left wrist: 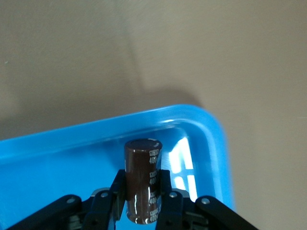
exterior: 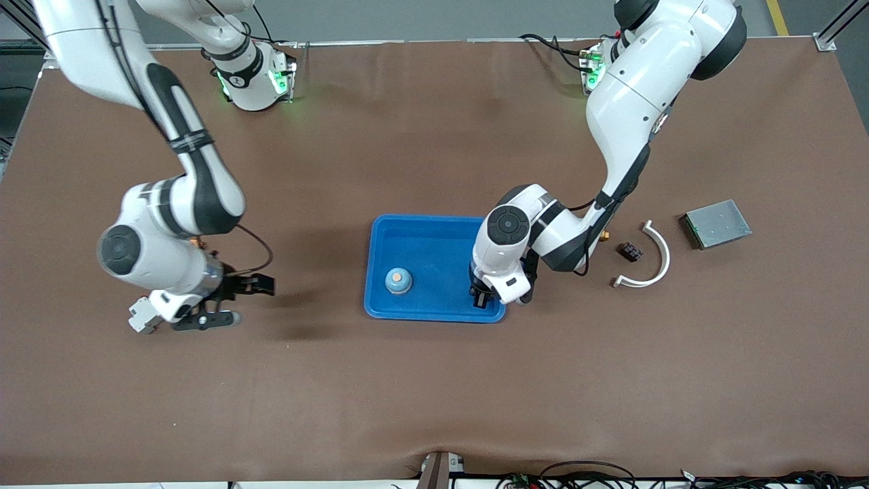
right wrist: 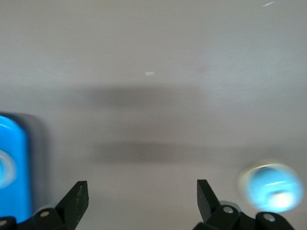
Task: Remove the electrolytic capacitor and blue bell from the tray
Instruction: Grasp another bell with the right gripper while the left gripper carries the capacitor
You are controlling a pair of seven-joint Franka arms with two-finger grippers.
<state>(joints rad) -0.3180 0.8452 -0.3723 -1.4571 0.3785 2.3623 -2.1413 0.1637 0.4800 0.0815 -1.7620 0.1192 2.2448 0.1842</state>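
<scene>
A blue tray [exterior: 434, 219] lies mid-table. The bell [exterior: 398, 280], a blue dome with an orange top, stands in the tray near its edge nearest the front camera. My left gripper [exterior: 481, 297] is over the tray's corner toward the left arm's end. In the left wrist view this gripper [left wrist: 142, 181] is shut on a dark brown capacitor [left wrist: 142, 160] and holds it just above the tray floor [left wrist: 72, 148]. My right gripper [exterior: 254, 301] is open and empty, high over bare table toward the right arm's end. The right wrist view shows its fingers spread wide [right wrist: 140, 184].
A white curved strip [exterior: 655, 261], a small dark block [exterior: 629, 252] and a flat grey box [exterior: 717, 223] lie toward the left arm's end. The tray's edge [right wrist: 14, 163] and a blurred round blue shape [right wrist: 271, 187] show in the right wrist view.
</scene>
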